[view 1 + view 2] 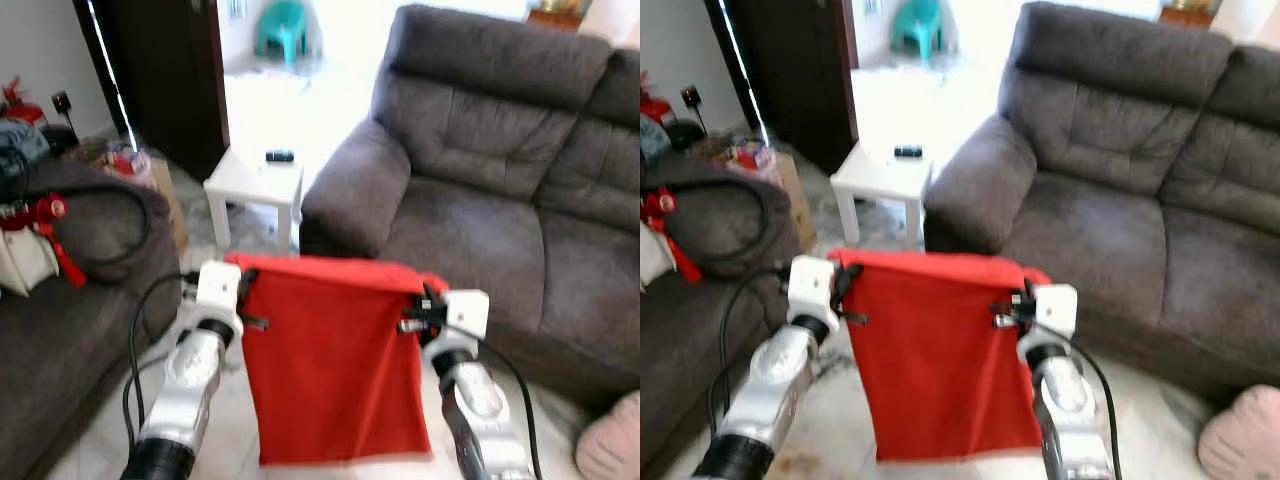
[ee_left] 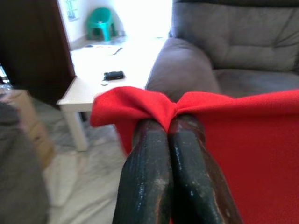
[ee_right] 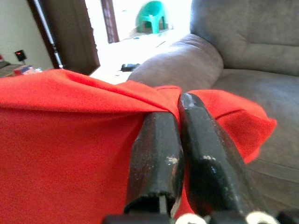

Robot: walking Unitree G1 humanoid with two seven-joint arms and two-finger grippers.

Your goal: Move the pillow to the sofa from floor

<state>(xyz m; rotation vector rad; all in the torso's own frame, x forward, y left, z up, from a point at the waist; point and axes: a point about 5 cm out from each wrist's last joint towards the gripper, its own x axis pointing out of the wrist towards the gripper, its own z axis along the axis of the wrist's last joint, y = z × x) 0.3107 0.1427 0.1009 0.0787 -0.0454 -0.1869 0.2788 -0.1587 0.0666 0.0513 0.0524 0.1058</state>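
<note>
Red fabric dominates the lower middle of the frame: one flat red cloth (image 1: 330, 370) hangs in the air between the two arms, held by its top corners, in front of the dark grey sofa (image 1: 500, 190) that takes up the right side. It's off the floor but not on the seat yet.

Left gripper (image 2: 170, 122) has its two black fingers pressed together with the left top corner of the cloth bunched between them. Right gripper (image 3: 180, 106) is doing the same on the other top corner, fingers pinched tight on the cloth.

Counting the rest: one small white side table (image 1: 255, 185) upper middle, just beside the sofa's armrest, with one small dark object (image 1: 279, 156) on top, too blurry to name. One teal plastic chair (image 1: 282, 28) at the top, back in the bright room. One second dark couch (image 1: 70, 300) along the left edge with bags piled on it. One pinkish cushion (image 1: 610, 440) in the lower right corner on the floor.

No readable brands, labels or writing anywhere, everything's too soft.
</note>
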